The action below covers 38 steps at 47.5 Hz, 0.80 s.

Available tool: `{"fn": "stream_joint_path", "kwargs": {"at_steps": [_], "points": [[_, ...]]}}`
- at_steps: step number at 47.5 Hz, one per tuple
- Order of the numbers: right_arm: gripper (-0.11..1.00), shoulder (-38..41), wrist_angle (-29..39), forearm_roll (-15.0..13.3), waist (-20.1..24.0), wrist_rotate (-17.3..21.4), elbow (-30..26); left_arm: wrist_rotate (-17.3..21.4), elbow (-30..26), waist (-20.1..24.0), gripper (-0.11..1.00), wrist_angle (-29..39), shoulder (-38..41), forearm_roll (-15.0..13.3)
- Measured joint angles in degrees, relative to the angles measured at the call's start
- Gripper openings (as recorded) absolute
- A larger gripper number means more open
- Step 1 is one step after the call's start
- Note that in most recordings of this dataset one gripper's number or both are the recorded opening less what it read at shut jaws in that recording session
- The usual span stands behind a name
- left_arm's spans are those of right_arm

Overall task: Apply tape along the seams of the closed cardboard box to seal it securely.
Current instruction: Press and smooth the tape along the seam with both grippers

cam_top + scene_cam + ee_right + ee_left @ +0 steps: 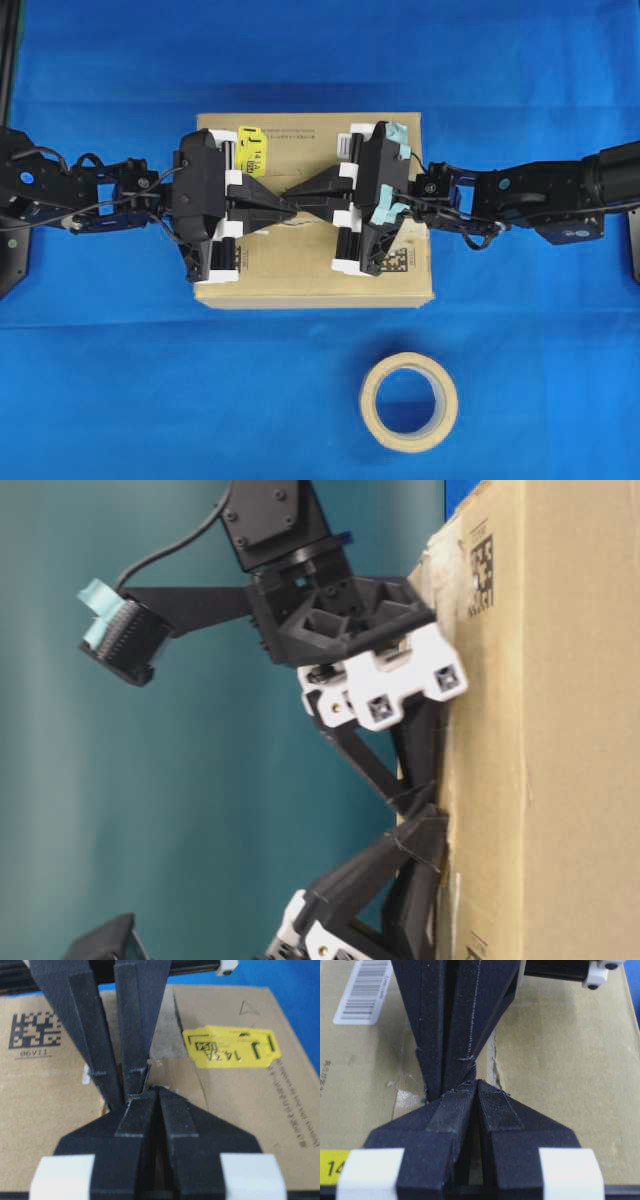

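Brown cardboard box [310,270] under both hands, left hand [290,208] and right hand [297,192] pinched together, tips meeting

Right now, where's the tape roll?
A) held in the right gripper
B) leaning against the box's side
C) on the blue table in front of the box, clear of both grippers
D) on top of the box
C: in the overhead view the tape roll lies flat on the blue table, apart from the cardboard box, while the left gripper and right gripper meet tip to tip over the box top.

"06VII" under square code [36,1030], "14" on yellow sticker [231,1047]
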Motion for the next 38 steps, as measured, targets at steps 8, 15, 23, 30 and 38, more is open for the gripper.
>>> {"fn": "stream_joint_path", "kwargs": {"at_steps": [8,15,23,30,38], "points": [[0.00,0.26,-0.44,2.55,0.79,0.00,0.97,-2.90,2.02,0.00,0.00,-2.02,1.14,0.18],[0.00,0.18,-0.62,4.83,1.76,0.18,2.37,-3.34,3.08,-0.35,0.00,-3.08,2.11,-0.09],[0.00,-0.44,-0.79,7.12,2.55,0.18,3.87,-3.43,4.22,-0.35,0.00,-3.43,2.11,-0.26],[0.00,-1.49,-0.88,8.09,3.25,0.26,5.80,-3.60,5.19,-0.53,0.00,-3.52,1.76,-0.53],[0.00,-2.46,-1.14,8.96,3.60,0.18,7.21,-3.69,6.86,-1.14,0.00,-3.60,0.44,-2.02]]}}
